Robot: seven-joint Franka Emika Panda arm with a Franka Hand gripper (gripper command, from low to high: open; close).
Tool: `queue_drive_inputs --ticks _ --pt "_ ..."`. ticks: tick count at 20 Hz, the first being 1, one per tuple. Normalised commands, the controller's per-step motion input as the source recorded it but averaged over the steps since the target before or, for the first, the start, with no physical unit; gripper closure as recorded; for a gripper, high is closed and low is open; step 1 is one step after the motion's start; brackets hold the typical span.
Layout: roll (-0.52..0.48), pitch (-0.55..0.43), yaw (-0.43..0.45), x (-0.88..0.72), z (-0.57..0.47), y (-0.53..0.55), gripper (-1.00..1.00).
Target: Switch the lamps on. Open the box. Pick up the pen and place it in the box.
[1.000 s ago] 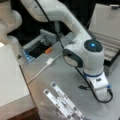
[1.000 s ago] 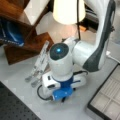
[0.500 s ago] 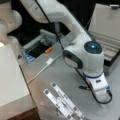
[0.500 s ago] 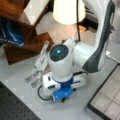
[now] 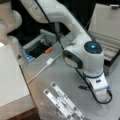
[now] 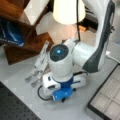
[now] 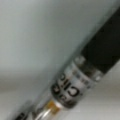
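Observation:
The pen fills the wrist view on a slant, with its black barrel at the upper right and a pale printed midsection. It lies on the grey table right below the hand. My gripper hangs low over the table in both front views, its fingers hidden under the white and blue hand. A dark tip of the pen pokes out at the hand's left. The box stands with its lid raised, and its grey compartments show. The lamp glows.
White flat strips lie close to the hand, seen too in a front view. A white block sits at the left, and a cable with a white plug crosses the table. A wooden shelf stands behind.
The hand has sunk slightly toward the table over the pen. Nothing else has moved.

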Motion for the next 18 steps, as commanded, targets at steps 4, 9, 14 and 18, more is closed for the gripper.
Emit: queue_drive_inputs --ticks 4,9,14,18 --pt "-0.028 -0.065 0.058 -0.04 -0.14 0.00 1.00" --pt "-0.022 -0.042 0.067 -0.05 -0.15 0.02 1.00" --pt "0.003 -0.018 0.073 -0.06 -0.14 0.05 1.00" --pt "0.011 -0.011 0.067 -0.04 -0.13 0.07 1.00"
